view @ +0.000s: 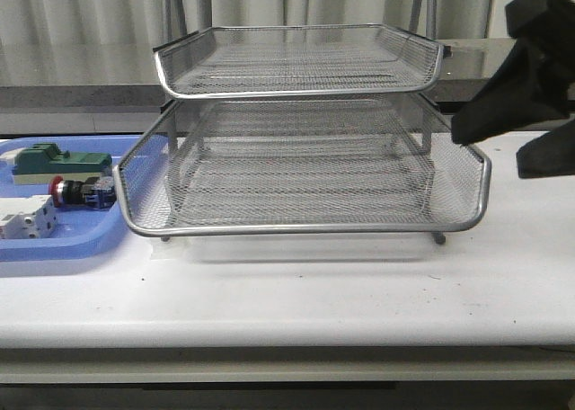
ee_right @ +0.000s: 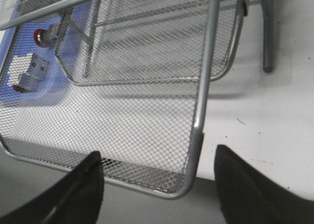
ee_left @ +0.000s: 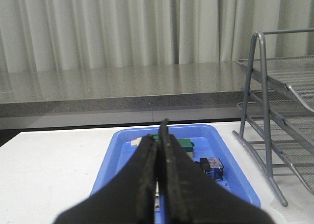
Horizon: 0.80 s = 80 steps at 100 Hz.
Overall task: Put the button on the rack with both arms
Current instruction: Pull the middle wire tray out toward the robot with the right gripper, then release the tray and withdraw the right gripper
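Observation:
The button (view: 79,191), red cap with a black and blue body, lies on its side in the blue tray (view: 85,241) at the table's left. In the left wrist view its blue body (ee_left: 212,166) shows beside the fingers. My left gripper (ee_left: 160,135) hangs above the tray's near end, shut with nothing in it; it is out of the front view. The silver wire-mesh rack (view: 305,158) stands mid-table. My right gripper (view: 494,149) hovers open above the rack's right side. In the right wrist view the right gripper (ee_right: 157,157) is over a corner of the rack's mesh tier (ee_right: 191,180), and the button's red cap (ee_right: 39,36) shows through the mesh.
The blue tray also holds a green block (view: 54,163) and a white breaker (view: 27,221). A grey counter ledge (ee_left: 122,91) and curtains run behind the table. White tabletop (view: 296,293) lies in front of the rack and to its right.

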Each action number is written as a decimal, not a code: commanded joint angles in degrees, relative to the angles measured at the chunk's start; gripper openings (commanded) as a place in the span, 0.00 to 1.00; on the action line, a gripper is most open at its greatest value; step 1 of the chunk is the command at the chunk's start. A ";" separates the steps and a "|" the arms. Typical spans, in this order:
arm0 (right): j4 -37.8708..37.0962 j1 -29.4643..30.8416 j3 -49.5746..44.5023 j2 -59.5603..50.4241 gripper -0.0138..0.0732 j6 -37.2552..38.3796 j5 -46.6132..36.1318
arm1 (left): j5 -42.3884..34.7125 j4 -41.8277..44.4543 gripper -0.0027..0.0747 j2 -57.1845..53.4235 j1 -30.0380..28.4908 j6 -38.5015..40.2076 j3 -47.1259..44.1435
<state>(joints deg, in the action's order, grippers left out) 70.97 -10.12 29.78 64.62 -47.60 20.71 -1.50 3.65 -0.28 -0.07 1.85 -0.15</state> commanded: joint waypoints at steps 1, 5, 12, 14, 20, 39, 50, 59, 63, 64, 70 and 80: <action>-6.68 1.00 1.91 -3.69 0.72 4.90 2.08 | -4.44 -0.44 0.01 -1.63 -0.23 0.44 -2.39; -11.57 1.90 2.61 -4.80 0.71 8.59 3.50 | -4.44 -0.44 0.01 -1.63 -0.23 0.44 -2.39; -21.11 3.99 4.35 -6.30 0.71 15.54 7.70 | -4.44 -0.44 0.01 -1.63 -0.23 0.44 -2.39; -24.13 4.73 5.08 -6.72 0.71 16.97 9.25 | -4.44 -0.44 0.01 -1.63 -0.23 0.44 -2.39; -32.48 6.75 7.27 -7.80 0.71 23.32 14.55 | -4.44 -0.44 0.01 -1.63 -0.23 0.44 -2.39; -56.64 10.87 14.59 -12.05 0.71 35.90 26.74 | -4.44 -0.44 0.01 -1.63 -0.23 0.44 -2.39; -63.99 10.98 17.11 -15.14 0.69 40.06 29.80 | -4.44 -0.44 0.01 -1.63 -0.23 0.44 -2.39; -67.22 10.98 17.51 -18.14 0.62 41.45 30.46 | -4.44 -0.44 0.01 -1.63 -0.23 0.44 -2.39; -67.70 10.98 17.51 -19.61 0.58 41.45 30.67 | -4.44 -0.44 0.01 -1.63 -0.23 0.44 -2.39; -67.82 10.98 17.51 -19.85 0.57 41.45 30.82 | -4.44 -0.44 0.01 -1.63 -0.23 0.44 -2.39; -67.82 10.98 17.51 -21.89 0.50 41.45 31.03 | -4.44 -0.44 0.01 -1.63 -0.23 0.44 -2.39; -67.82 10.98 17.51 -24.44 0.38 41.45 31.23 | -4.44 -0.44 0.01 -1.63 -0.23 0.44 -2.39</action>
<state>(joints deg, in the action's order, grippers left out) 3.59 0.42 45.26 42.21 -6.50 54.17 -1.50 3.65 -0.28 -0.07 1.85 -0.15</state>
